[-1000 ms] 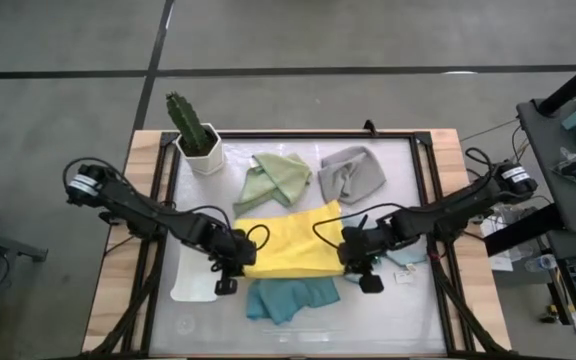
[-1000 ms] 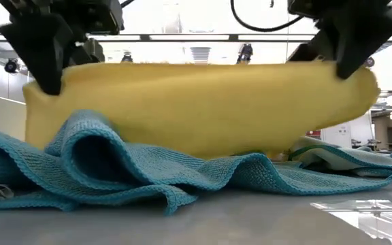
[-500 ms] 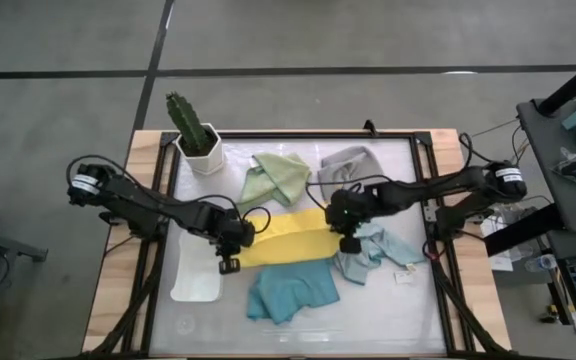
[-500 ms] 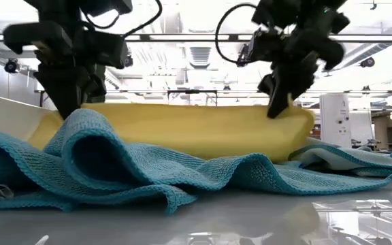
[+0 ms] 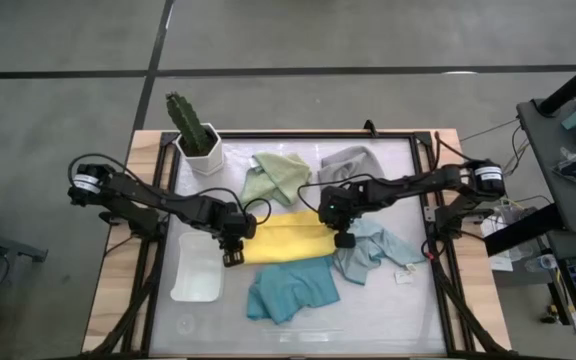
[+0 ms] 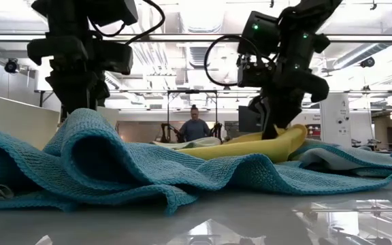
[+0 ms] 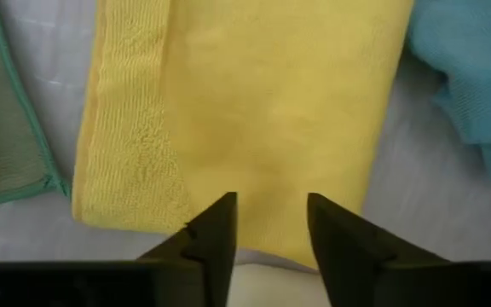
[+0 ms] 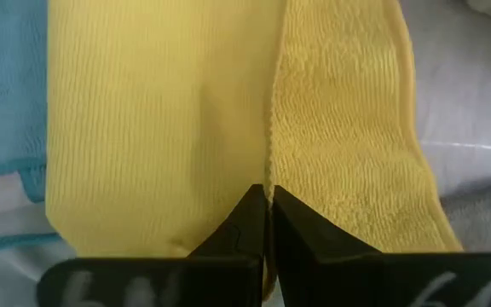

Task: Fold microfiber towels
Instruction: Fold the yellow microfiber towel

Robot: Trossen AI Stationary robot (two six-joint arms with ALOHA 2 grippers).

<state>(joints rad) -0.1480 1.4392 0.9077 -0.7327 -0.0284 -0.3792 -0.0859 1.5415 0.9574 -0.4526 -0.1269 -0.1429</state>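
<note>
Two end effectors bracket the yellow towel (image 5: 286, 239), folded into a strip with its long axis running between them. Left end effector (image 5: 233, 252) stands parted at one short end; right end effector (image 5: 343, 236) pinches the other end's edge.

I can read no text, label, brand or number on anything here, in any of my views.
</note>
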